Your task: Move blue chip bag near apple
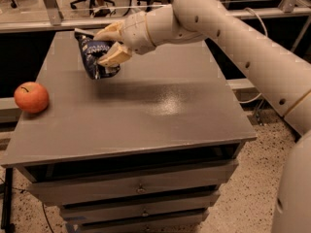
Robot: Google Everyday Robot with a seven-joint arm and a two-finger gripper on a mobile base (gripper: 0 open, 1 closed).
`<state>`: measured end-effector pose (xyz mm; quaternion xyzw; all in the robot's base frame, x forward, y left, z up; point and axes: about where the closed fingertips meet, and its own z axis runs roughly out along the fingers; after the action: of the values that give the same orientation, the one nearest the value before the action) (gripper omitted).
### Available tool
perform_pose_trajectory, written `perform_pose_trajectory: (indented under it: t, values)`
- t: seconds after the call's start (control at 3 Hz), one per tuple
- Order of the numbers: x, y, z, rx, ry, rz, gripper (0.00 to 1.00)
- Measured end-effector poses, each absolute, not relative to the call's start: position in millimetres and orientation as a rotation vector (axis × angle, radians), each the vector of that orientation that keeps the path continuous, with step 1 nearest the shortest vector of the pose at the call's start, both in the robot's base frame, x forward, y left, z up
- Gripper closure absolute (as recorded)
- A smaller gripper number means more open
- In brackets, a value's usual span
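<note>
Navy-blue crinkled foil chip bag (96,70) with white lettering sits pinched between the two cream-coloured fingers (114,56) of the gripper (99,48), one above and one below, over the far left part of the grey flat-topped table (160,111); whether the bag's lower edge touches the surface I cannot tell. The round red-orange apple (31,97) with a short dark stem rests at the table's left edge, nearer the camera and well apart from the bag. The thick off-white robot arm (233,29) reaches in from the right, above the grey drawer fronts (141,188).
</note>
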<state>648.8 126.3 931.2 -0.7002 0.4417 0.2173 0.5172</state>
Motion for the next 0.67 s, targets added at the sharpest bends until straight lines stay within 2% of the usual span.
perform_pose_trajectory:
  t: [0.67]
  values:
    - [642,164,904,-1.73,1.035,0.647,1.0]
